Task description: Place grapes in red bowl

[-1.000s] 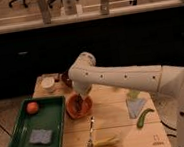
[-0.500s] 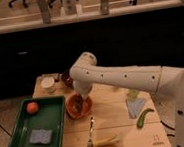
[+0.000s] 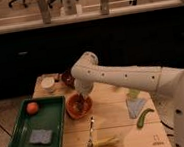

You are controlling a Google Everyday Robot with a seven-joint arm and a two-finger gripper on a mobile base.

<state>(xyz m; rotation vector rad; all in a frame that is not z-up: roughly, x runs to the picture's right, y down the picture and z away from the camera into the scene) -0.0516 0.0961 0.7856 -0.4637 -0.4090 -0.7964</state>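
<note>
The red bowl (image 3: 70,110) sits on the wooden table just right of the green tray. My gripper (image 3: 80,99) hangs directly over the bowl, reaching down toward it from the white arm that comes in from the right. A dark bumpy cluster, the grapes (image 3: 78,107), shows inside the bowl right under the gripper. I cannot tell whether the gripper still holds them or whether they rest on the bowl's floor.
A smaller dark maroon bowl (image 3: 67,80) and a white cup (image 3: 48,84) stand behind. The green tray (image 3: 23,142) holds an orange fruit (image 3: 32,107) and a blue sponge (image 3: 41,136). A fork (image 3: 90,133), a yellow item (image 3: 107,142), a green chilli (image 3: 143,117) and a pale cloth (image 3: 135,106) lie in front and to the right.
Almost nothing: the arm and gripper stay over the red bowl, with at most a slight shift. The other objects have not moved.
</note>
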